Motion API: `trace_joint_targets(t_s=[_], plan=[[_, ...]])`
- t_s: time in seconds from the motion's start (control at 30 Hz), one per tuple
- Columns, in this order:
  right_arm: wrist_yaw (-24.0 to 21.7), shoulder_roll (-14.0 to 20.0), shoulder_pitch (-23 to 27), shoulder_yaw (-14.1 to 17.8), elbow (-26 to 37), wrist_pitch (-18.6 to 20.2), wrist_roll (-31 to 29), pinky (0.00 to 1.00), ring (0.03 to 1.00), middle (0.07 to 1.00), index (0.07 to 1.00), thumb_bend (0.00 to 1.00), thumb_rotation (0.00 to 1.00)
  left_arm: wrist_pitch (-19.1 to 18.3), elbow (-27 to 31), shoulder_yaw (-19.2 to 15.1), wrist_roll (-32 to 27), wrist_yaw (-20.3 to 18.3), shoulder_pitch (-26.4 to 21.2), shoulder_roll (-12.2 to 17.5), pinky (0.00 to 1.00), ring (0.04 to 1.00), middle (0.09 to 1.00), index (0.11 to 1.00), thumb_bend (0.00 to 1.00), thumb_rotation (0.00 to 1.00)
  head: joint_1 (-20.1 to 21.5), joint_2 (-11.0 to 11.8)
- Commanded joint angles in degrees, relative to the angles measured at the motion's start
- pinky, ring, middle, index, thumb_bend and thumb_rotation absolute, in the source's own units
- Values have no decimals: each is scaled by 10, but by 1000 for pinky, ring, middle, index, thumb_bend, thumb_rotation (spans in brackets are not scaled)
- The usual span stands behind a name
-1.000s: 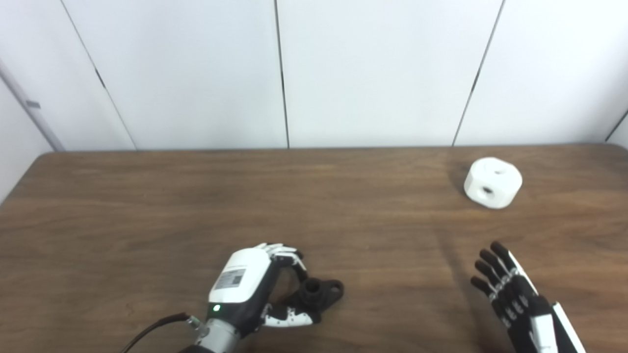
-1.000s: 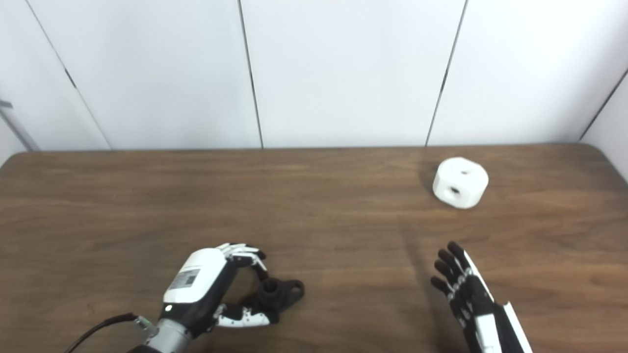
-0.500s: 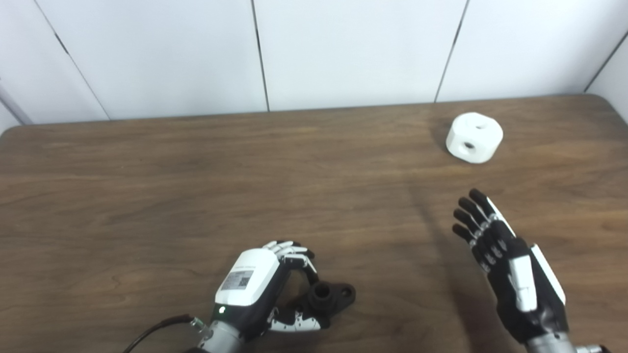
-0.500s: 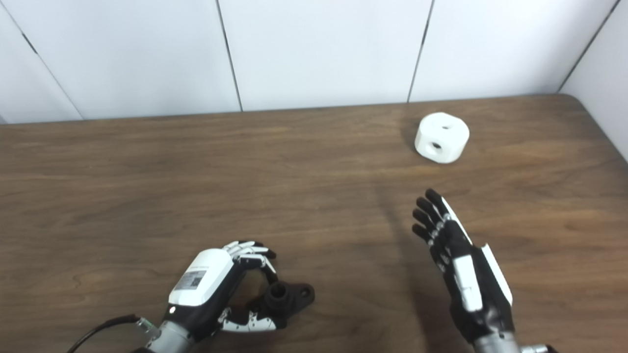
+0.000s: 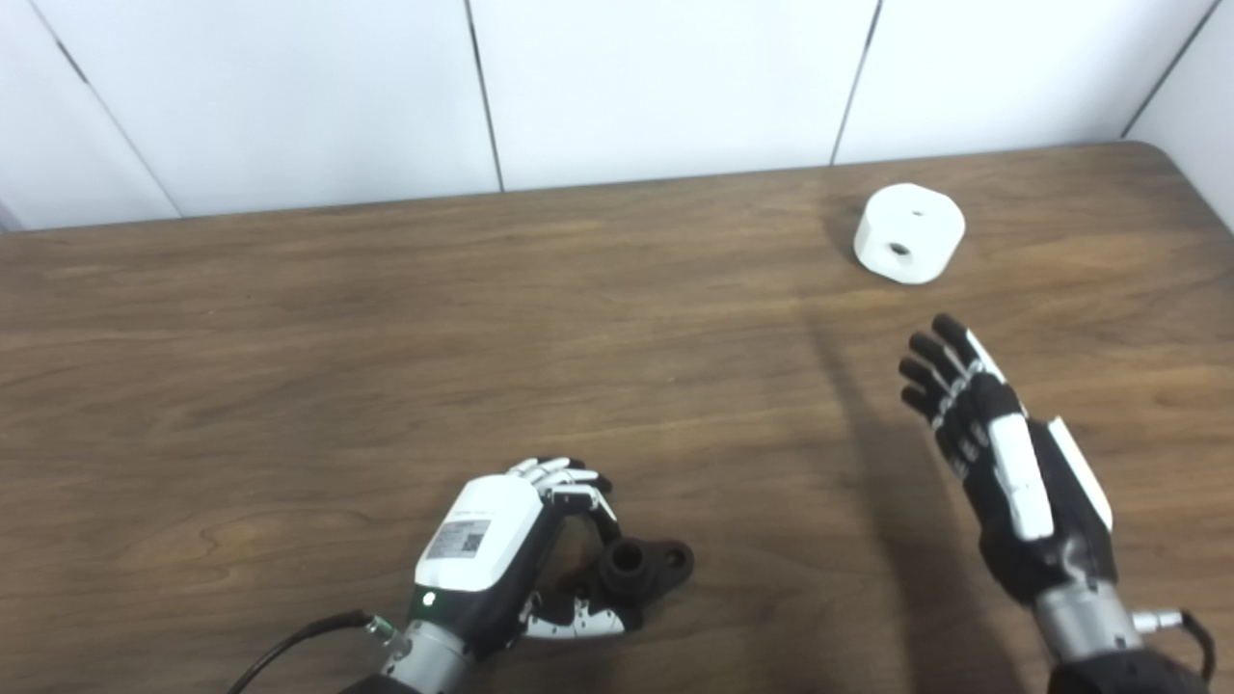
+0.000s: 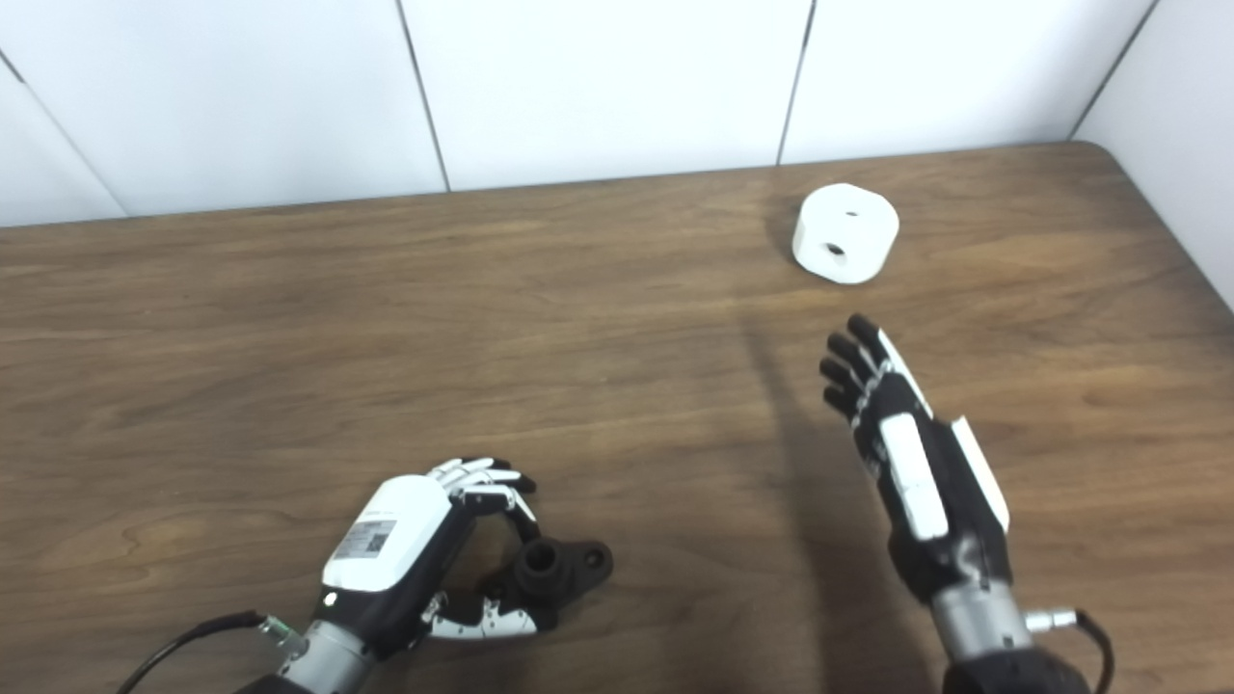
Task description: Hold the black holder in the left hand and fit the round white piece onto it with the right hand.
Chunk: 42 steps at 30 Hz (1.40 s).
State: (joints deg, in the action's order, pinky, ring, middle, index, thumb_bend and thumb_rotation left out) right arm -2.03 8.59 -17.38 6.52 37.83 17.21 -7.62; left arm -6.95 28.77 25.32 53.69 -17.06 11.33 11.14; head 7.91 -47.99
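Note:
The black holder (image 5: 643, 567) lies on the wooden table (image 5: 386, 318) near the front edge. My left hand (image 5: 501, 554) is curled around its left side, fingers over it and thumb below, touching it. The round white piece (image 5: 909, 234), with a dark hole in its side, stands at the far right of the table. My right hand (image 5: 993, 453) is open with fingers stretched out, hovering short of the white piece and apart from it. Both show in the right eye view too: the holder (image 6: 559, 567) and the white piece (image 6: 845, 233).
White wall panels (image 5: 665, 77) stand behind the table's far edge. The table's rounded right corner (image 5: 1171, 159) lies close to the white piece. Bare wood lies between the two hands.
The camera has tilted down, so the whole scene has shifted. My right hand has reached forward, closer to the white piece. The left hand and the holder keep the same pose.

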Motion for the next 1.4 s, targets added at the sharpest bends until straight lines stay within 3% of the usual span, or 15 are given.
trace_joint_targets(t_s=[0.0, 0.17, 0.2, 0.37, 0.53, 0.63, 0.7, 0.83, 0.93, 1.13, 1.37], plan=[[4, 14, 25, 9, 23, 4, 10, 931, 936, 945, 975, 570, 804, 11, 12, -1, 8, -2, 1, 0, 890, 864, 780, 489, 513, 49, 6, 0], [9, 38, 88, 20, 16, 46, 50, 963, 961, 946, 978, 572, 677, 16, 10, 1, 13, -3, 3, 1, 889, 861, 779, 489, 514, 50, 15, 2], [9, 47, 102, 20, 8, 48, 67, 969, 963, 946, 979, 571, 675, 21, 7, 0, 13, 2, 3, 2, 887, 860, 778, 489, 514, 50, 36, 14], [7, 100, 142, -11, -23, 46, 218, 912, 932, 936, 972, 628, 745, 33, 1, -9, 10, 9, 7, 10, 877, 851, 771, 488, 516, 49, 77, 29], [-3, 129, 188, -25, -60, 59, 283, 906, 952, 964, 985, 641, 593, 39, 1, -30, -6, 3, 12, 20, 899, 866, 774, 488, 515, 48, 111, 49], [-8, 151, 218, -39, -87, 60, 338, 837, 931, 970, 991, 644, 593, 54, -9, -39, -15, 12, 15, 28, 888, 859, 771, 488, 515, 47, 125, 59], [-11, 160, 237, -44, -102, 62, 361, 821, 925, 973, 987, 647, 573, 62, -15, -43, -20, 17, 17, 31, 880, 854, 768, 488, 515, 47, 136, 69], [-29, 175, 275, -47, -129, 76, 393, 935, 990, 998, 999, 659, 561, 70, -19, -49, -21, 18, 21, 35, 873, 850, 764, 488, 515, 46, 148, 80], [-43, 184, 299, -49, -146, 89, 411, 959, 999, 1000, 997, 655, 530, 70, -18, -51, -21, 14, 23, 35, 867, 847, 762, 488, 515, 46, 152, 85], [-99, 195, 362, -33, -204, 97, 471, 952, 1000, 1000, 987, 697, 527, 72, -19, -54, -21, 10, 26, 34, 864, 844, 760, 487, 516, 44, 155, 99], [-122, 227, 416, -50, -286, 96, 513, 954, 1000, 1000, 971, 729, 522, 78, -21, -53, -19, 11, 28, 31, 853, 838, 754, 487, 517, 44, 154, 108]])
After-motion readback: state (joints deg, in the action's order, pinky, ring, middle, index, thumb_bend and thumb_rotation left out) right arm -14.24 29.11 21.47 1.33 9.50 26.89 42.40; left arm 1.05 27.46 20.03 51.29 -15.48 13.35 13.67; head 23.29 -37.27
